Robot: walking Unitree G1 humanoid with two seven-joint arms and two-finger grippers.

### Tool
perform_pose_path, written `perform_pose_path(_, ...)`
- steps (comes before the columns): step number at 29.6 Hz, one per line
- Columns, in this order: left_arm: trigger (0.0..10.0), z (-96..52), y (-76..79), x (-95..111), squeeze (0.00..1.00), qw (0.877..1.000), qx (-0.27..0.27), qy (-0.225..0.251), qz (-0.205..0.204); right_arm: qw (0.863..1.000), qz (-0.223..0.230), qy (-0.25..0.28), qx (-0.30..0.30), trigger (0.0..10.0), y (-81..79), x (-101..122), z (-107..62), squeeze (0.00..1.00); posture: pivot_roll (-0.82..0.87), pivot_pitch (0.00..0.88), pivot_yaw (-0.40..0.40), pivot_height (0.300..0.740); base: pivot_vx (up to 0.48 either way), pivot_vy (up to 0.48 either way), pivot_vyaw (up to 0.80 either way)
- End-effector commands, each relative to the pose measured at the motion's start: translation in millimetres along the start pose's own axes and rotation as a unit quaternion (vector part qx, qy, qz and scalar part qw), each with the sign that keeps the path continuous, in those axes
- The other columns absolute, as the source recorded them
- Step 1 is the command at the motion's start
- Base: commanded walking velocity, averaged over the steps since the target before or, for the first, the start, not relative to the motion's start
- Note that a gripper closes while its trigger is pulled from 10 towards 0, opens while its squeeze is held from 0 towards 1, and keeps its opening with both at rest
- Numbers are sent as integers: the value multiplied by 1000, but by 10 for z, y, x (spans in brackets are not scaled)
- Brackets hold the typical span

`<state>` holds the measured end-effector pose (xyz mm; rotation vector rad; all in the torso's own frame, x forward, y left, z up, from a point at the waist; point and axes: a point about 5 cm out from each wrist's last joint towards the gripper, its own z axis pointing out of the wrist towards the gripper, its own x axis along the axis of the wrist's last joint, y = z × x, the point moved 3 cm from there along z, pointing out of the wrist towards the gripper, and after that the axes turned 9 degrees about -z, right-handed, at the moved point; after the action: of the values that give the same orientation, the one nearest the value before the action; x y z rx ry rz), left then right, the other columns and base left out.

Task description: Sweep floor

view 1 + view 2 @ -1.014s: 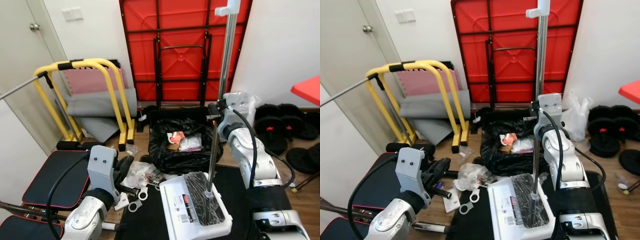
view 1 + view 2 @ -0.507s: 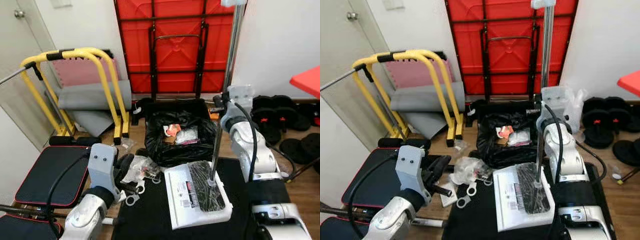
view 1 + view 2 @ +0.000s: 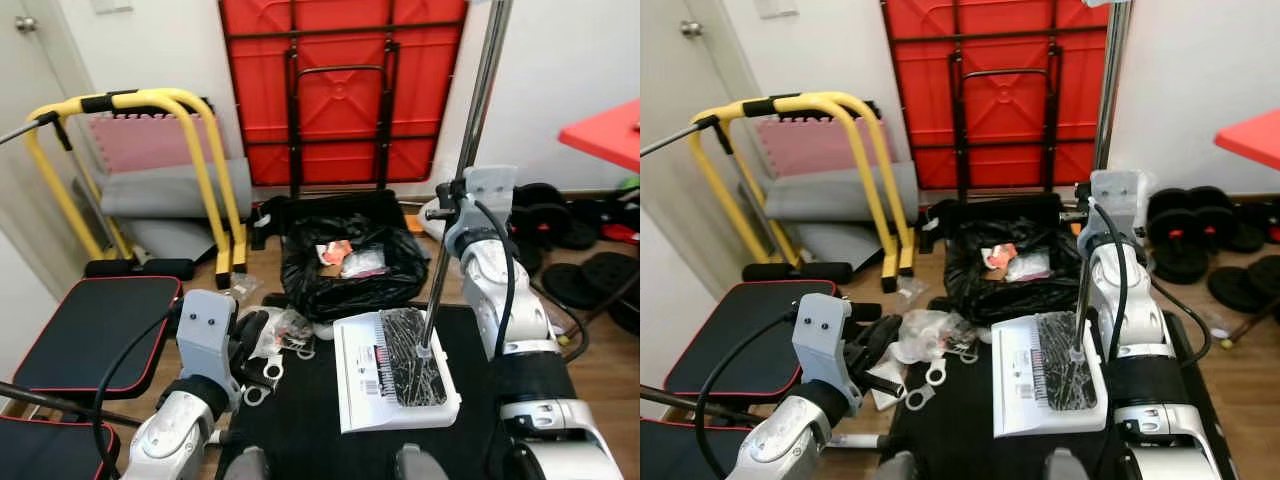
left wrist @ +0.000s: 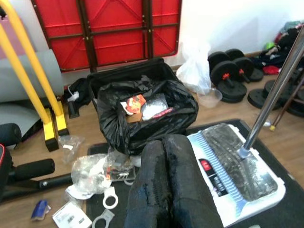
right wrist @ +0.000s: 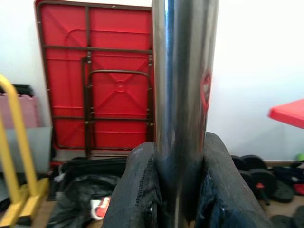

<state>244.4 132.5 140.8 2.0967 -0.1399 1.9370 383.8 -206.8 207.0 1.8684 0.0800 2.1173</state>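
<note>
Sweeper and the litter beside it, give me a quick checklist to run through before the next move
1. Right gripper fingers clamped on the sweeper pole: ok.
2. Sweeper head flat on the black mat: ok.
3. Litter lies to the left of the sweeper head, not under it: not ok.
4. Left gripper fingers shut, holding nothing: ok.
5. Black trash bag open beyond the head: ok.
6. Space behind the robot: cannot tell.
</note>
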Motion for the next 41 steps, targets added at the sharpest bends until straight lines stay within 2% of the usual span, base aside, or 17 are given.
perform_pose_path(1, 10000, -19, 12, -25, 0, 1000, -5, -7, -2, 998, 5, 60, -10, 10000, 29, 303, 60, 0, -66, 34, -3, 615, 0, 0, 0)
perform_pose_path(13, 10000, -24, 13, -23, 0, 1000, -9, -10, 4, 997, 14, 72, -8, 10000, 23, 328, 95, 0, -60, 37, 4, 580, 0, 0, 0)
perform_pose_path(22, 10000, -32, 20, -18, 0, 1000, -11, -12, 8, 997, 6, 79, -24, 10000, 125, 303, 158, 0, -52, 43, 12, 545, 0, 0, 0)
perform_pose_path(25, 10000, -37, 24, -18, 0, 1000, -12, -12, 9, 996, 0, 82, -31, 10000, 179, 293, 185, 0, -44, 45, 10, 535, 0, 0, 0)
perform_pose_path(28, 10000, -51, 25, -18, 0, 1000, -12, -14, 10, 995, -13, 87, -50, 10000, 371, 290, 236, 0, -42, 52, 11, 520, 0, 0, 0)
perform_pose_path(29, 10000, -51, 25, -18, 0, 1000, -12, -14, 10, 995, -13, 87, -50, 10000, 371, 290, 236, 0, -42, 52, 11, 520, 0, 0, 0)
perform_pose_path(32, 10000, -64, 25, -21, 0, 1000, -12, -16, 11, 993, -22, 91, -65, 10000, 516, 291, 260, 0, -39, 57, 14, 505, 0, 0, 0)
perform_pose_path(36, 10000, -75, 26, -24, 0, 1000, -13, -18, 12, 993, -17, 93, -74, 10000, 606, 283, 284, 0, -36, 62, 21, 490, 0, 0, 0)
perform_pose_path(41, 10000, -79, 27, -25, 0, 1000, -15, -20, 13, 993, -2, 92, -75, 10000, 629, 255, 306, 0, -32, 64, 24, 480, 0, 0, 0)
